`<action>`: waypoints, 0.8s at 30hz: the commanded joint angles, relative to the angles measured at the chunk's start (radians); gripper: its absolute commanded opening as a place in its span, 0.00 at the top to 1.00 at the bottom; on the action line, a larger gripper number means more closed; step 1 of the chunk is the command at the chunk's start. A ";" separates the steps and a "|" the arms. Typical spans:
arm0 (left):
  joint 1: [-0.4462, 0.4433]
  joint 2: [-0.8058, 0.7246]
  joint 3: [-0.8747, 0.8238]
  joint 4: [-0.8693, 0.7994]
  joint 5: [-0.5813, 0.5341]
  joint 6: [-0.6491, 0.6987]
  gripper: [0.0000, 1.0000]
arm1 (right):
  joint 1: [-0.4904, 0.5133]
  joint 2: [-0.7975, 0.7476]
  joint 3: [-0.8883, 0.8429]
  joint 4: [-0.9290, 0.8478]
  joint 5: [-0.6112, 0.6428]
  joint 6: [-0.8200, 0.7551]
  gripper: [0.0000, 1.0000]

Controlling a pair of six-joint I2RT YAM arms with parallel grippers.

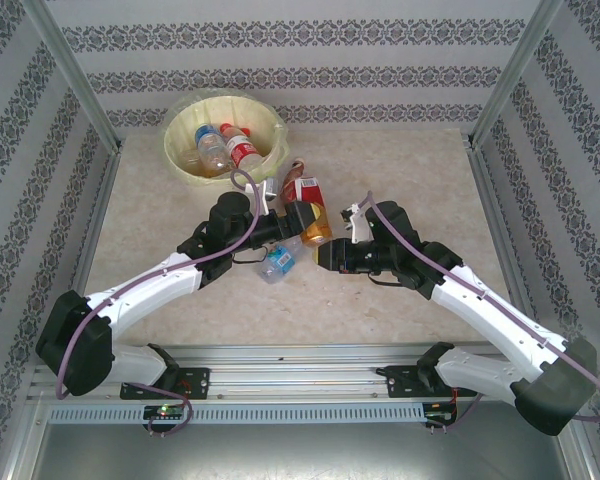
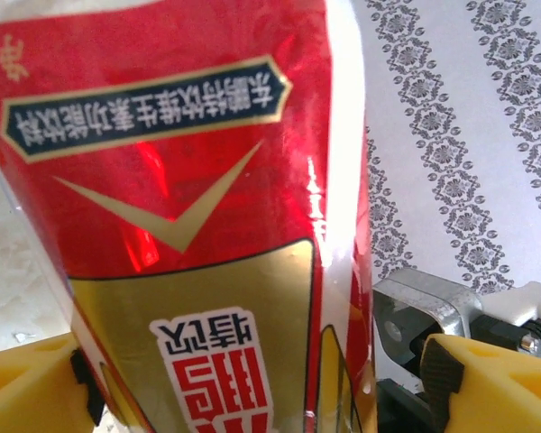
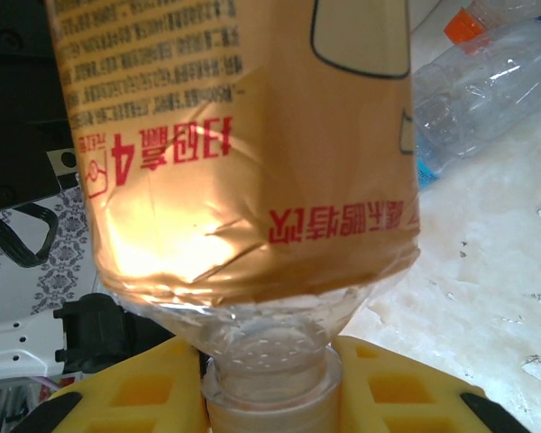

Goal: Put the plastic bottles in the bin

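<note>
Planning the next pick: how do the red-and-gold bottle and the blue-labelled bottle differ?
The red-and-gold bottle is gripped at its neck by the right end effector; the blue-labelled bottle lies loose on the table. The first is mostly label, the second mostly clear. Both are outside the bin.

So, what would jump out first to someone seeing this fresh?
The red-and-gold bottle mid-table: the right gripper is clamped on its neck, the left gripper open around its body. At the back, left of centre, the yellow bin holds two bottles; a clear bottle lies on the table near the grippers.
</note>
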 commanded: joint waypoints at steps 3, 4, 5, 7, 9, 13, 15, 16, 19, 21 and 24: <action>-0.015 0.009 0.024 0.086 0.018 -0.032 0.17 | 0.014 -0.004 0.018 0.031 -0.012 -0.011 0.73; -0.015 0.011 0.025 0.088 0.021 -0.036 0.20 | 0.015 -0.005 0.016 0.032 -0.010 -0.012 0.73; -0.015 0.013 0.028 0.095 0.023 -0.043 0.23 | 0.016 -0.006 0.012 0.035 -0.008 -0.012 0.73; -0.015 0.015 0.033 0.102 0.028 -0.053 0.26 | 0.017 -0.012 0.005 0.039 -0.004 -0.011 0.73; -0.015 0.021 0.045 0.092 0.035 -0.053 0.27 | 0.019 -0.020 0.001 0.040 0.004 -0.011 0.73; -0.015 0.027 0.051 0.085 0.045 -0.056 0.35 | 0.020 -0.033 -0.008 0.040 0.014 -0.011 0.73; -0.015 0.028 0.051 0.096 0.048 -0.056 0.38 | 0.021 -0.037 -0.011 0.042 0.016 -0.006 0.73; -0.015 0.027 0.052 0.095 0.048 -0.055 0.40 | 0.022 -0.038 -0.011 0.043 0.016 -0.006 0.73; -0.016 0.023 0.059 0.091 0.048 -0.053 0.44 | 0.022 -0.037 -0.006 0.040 0.017 -0.007 0.70; -0.013 0.015 0.066 0.084 0.048 -0.047 0.45 | 0.022 -0.039 -0.005 0.039 0.021 -0.005 0.63; -0.003 -0.007 0.096 0.014 0.040 -0.012 0.45 | 0.021 -0.053 -0.001 0.034 0.031 -0.006 0.49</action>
